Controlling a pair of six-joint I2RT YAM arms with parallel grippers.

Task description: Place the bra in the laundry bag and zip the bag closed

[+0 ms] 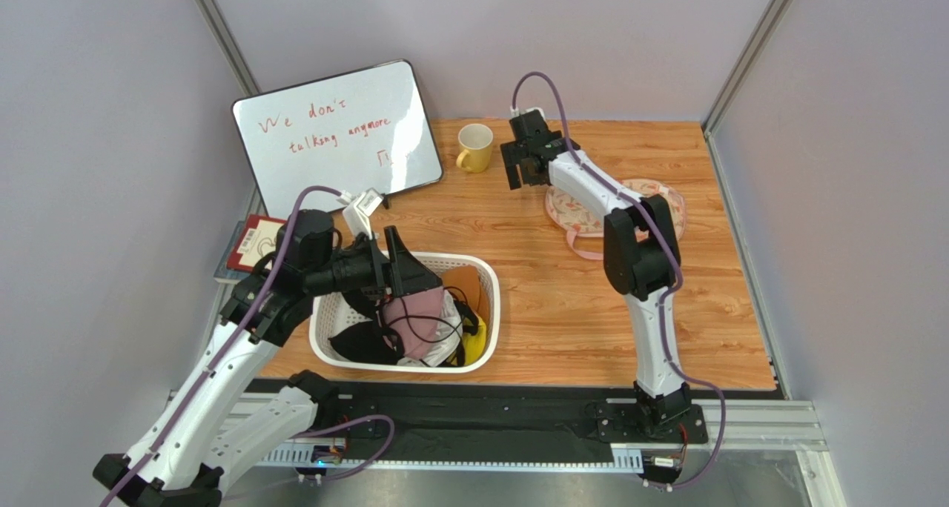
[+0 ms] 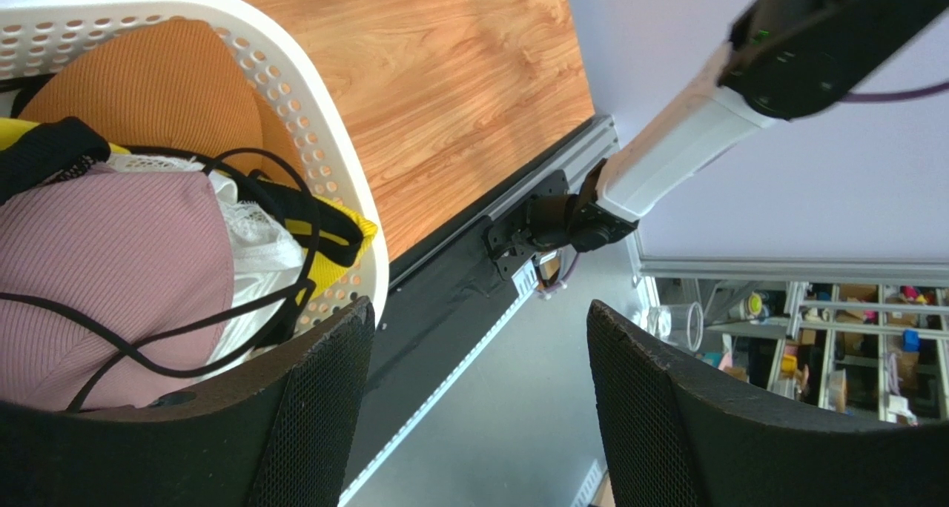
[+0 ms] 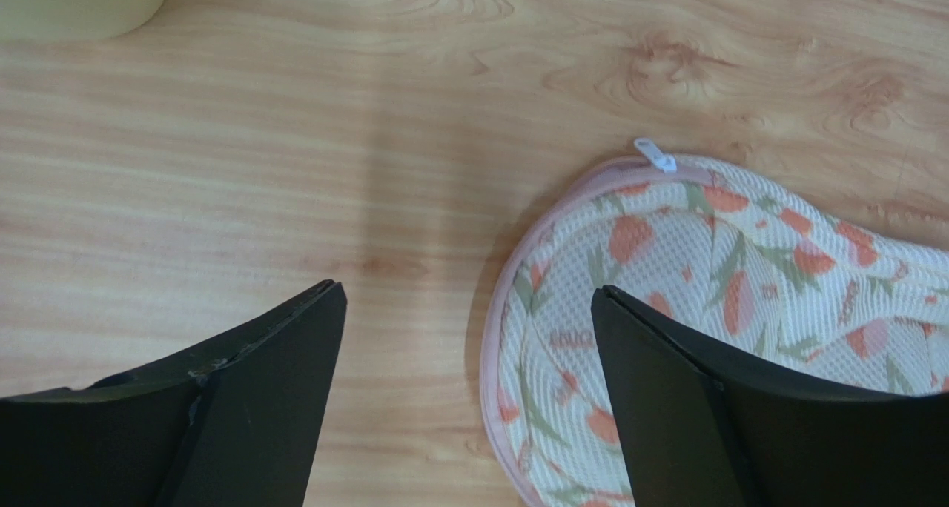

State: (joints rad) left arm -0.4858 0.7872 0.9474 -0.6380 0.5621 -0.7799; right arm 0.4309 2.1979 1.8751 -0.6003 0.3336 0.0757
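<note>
The bra (image 1: 418,310), pale pink with thin black straps, lies in the white slotted basket (image 1: 488,296) among other clothes. In the left wrist view its ribbed pink cup (image 2: 111,274) sits at the left, inside the basket rim (image 2: 323,162). My left gripper (image 1: 408,269) hovers over the basket's left part, open and empty (image 2: 479,418). The laundry bag (image 1: 570,212) lies flat at the back right, partly hidden by my right arm. My right gripper (image 1: 524,171) is open and empty (image 3: 468,401) just left of the bag's edge (image 3: 691,274). The zip pull (image 3: 657,157) shows at the bag's top.
A yellow garment (image 2: 334,235) and a white cloth (image 2: 262,251) lie in the basket beside the bra. A yellow mug (image 1: 476,146) and a whiteboard (image 1: 334,135) stand at the back. A red book (image 1: 256,242) lies at the left table edge.
</note>
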